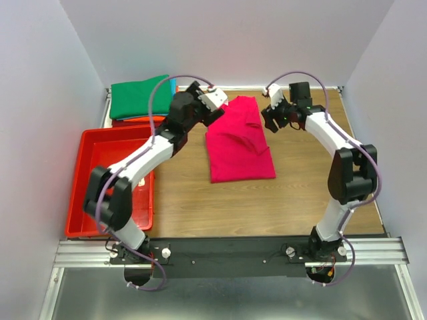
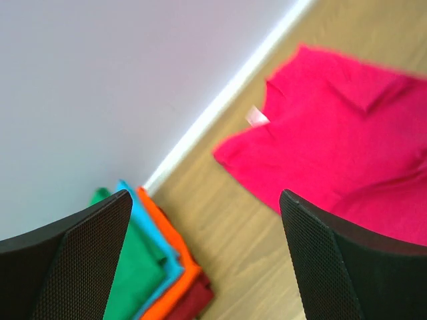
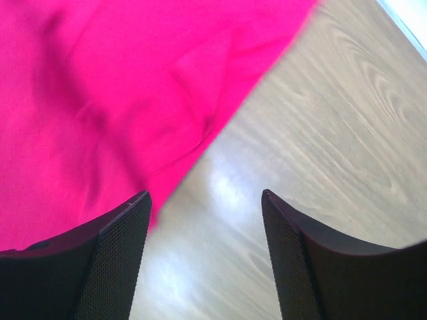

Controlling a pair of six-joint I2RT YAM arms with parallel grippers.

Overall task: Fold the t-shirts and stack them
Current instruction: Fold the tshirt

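Note:
A magenta-pink t-shirt (image 1: 238,141) lies partly folded in the middle of the wooden table; it also shows in the left wrist view (image 2: 347,153) and the right wrist view (image 3: 113,100). A stack of folded shirts, green on top (image 1: 139,99), stands at the back left; the left wrist view shows green (image 2: 137,270), teal-blue, orange (image 2: 175,267) and dark red layers. My left gripper (image 1: 215,110) is open and empty above the shirt's back left corner. My right gripper (image 1: 272,117) is open and empty beside the shirt's right edge.
A red plastic tray (image 1: 85,185) sits at the left of the table, in front of the stack. White walls enclose the table on the back and both sides. Bare wood (image 1: 293,200) lies in front of and to the right of the shirt.

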